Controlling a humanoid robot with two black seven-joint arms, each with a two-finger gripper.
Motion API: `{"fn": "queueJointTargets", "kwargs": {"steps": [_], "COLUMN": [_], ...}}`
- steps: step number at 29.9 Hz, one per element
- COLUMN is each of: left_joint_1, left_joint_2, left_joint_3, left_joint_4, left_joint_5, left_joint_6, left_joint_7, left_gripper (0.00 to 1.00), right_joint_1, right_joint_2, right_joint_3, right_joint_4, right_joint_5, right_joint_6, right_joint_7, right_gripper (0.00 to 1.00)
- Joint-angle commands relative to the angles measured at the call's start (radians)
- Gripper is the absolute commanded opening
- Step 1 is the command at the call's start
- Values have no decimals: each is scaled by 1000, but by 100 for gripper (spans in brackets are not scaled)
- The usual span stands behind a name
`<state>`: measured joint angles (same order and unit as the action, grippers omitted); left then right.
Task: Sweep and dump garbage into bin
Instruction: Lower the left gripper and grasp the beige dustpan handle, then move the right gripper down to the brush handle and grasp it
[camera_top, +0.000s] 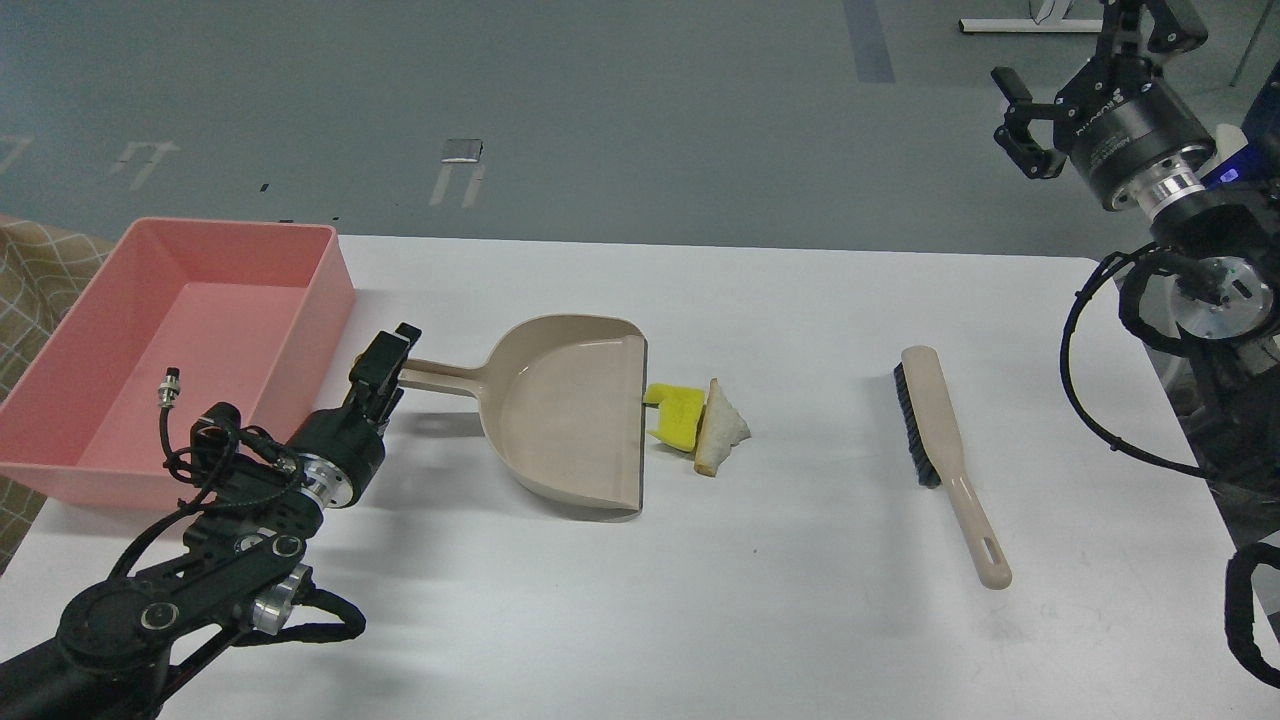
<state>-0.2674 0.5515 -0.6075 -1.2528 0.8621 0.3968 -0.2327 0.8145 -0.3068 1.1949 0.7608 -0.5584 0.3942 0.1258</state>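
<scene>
The garbage lies mid-table: a yellow notched block (677, 414) and a white bread-like slice (720, 427), touching each other just right of the mouth of the beige dustpan (570, 415). The salmon-pink bin (190, 340) stands at the far left. My left gripper (387, 362) is at the far end of the dustpan's handle and hides its tip; its dark fingers cannot be told apart. My right gripper (1022, 122) is raised at the upper right, beyond the table's far right corner, open and empty.
A beige hand brush with dark bristles (945, 455) lies on the right part of the white table (800, 600), handle towards me. The bin sits close to the left of the dustpan handle. The table's left edge runs by the bin.
</scene>
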Motion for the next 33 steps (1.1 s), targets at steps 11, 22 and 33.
{"fn": "queueJointTargets", "kwargs": {"steps": [11,22,33], "left_joint_1": [-7,-33,-47], "left_joint_2": [-7,-5,-5], "left_joint_3": [15,15,15], "left_joint_4": [12,12,12], "left_joint_5": [1,14,18], "left_joint_6": [1,27,51], "left_joint_7": [3,3,-5], "left_gripper": [0,0,0], "right_joint_1": [0,14,14], "right_joint_2": [-6,-116,-626], "right_joint_3": [0,-145,-566], "right_joint_4": [0,47,524], "right_joint_5": [0,-9,-267], "right_joint_6": [0,0,0], "right_joint_7": [0,-14,-97], "right_gripper": [100,100,100]}}
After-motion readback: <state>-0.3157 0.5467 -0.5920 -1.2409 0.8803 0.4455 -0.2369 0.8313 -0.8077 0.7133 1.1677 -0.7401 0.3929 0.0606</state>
